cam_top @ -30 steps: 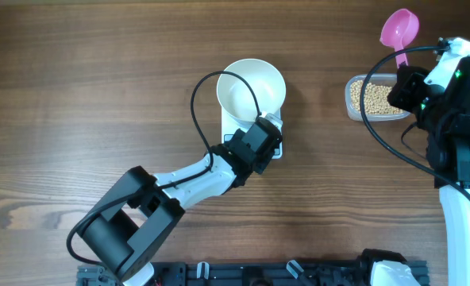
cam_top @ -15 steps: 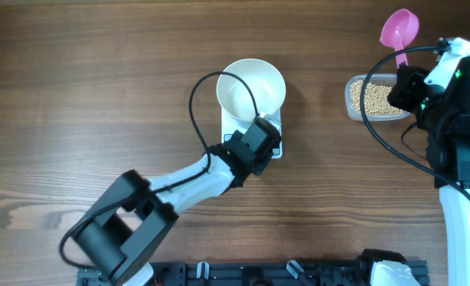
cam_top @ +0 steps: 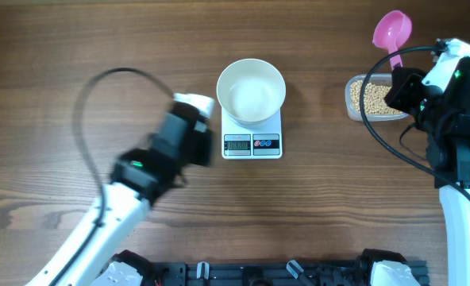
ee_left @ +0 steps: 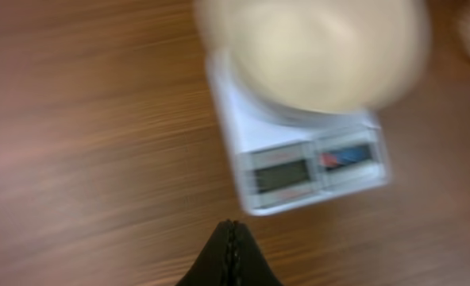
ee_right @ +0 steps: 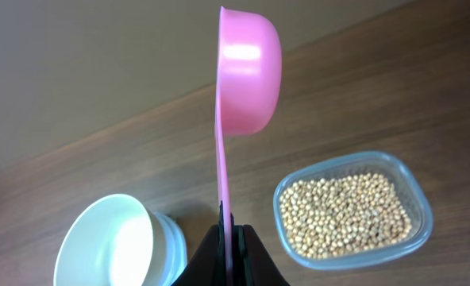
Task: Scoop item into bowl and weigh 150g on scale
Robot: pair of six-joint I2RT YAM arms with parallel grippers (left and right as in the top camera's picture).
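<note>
The white bowl point(cam_top: 251, 91) point(ee_left: 314, 48) point(ee_right: 108, 242) sits on the white scale point(cam_top: 252, 144) point(ee_left: 298, 159) at mid-table and looks empty. The tan beans point(cam_top: 374, 98) point(ee_right: 346, 210) fill a clear tub point(ee_right: 414, 230) at the right. My right gripper point(cam_top: 406, 79) point(ee_right: 229, 230) is shut on the handle of a pink scoop point(cam_top: 394, 32) point(ee_right: 247, 71), which sticks up empty beside the tub's far side. My left gripper point(cam_top: 194, 119) point(ee_left: 232, 226) is shut with nothing in it, and hovers left of the scale, blurred by motion.
The scale's display and buttons point(cam_top: 252, 144) face the front edge. Bare wooden tabletop point(cam_top: 76, 48) stretches to the left and the front. The right arm's body and cables point(cam_top: 457, 127) stand at the right edge.
My left arm has swung away from the scale's front to the left, uncovering the display. The pink scoop has shifted slightly left.
</note>
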